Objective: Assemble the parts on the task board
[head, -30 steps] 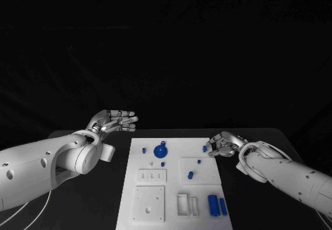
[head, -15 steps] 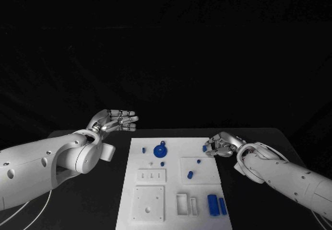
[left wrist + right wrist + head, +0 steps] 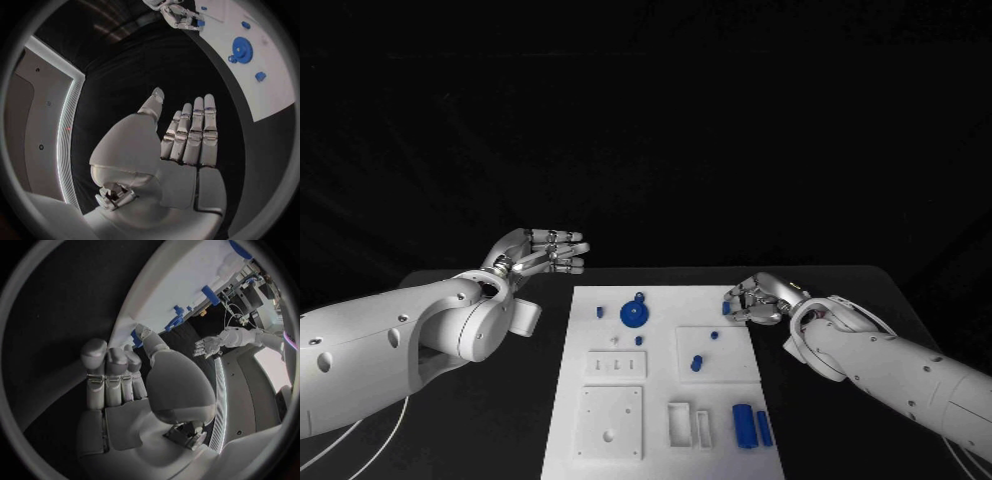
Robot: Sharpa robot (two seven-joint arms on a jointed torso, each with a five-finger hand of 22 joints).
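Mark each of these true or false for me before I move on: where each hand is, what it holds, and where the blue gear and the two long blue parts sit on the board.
1. The left hand hovers off the task board, fingers apart, holding nothing. True.
2. The right hand is at the board's far right edge, by a small blue part. True.
3. The blue gear lies in the board's near right corner. False: it sits on the far part of the board, near the middle.
4. The two long blue parts lie side by side in the board's near right corner. True.
5. The left hand grips the blue gear. False: it is well clear of it.
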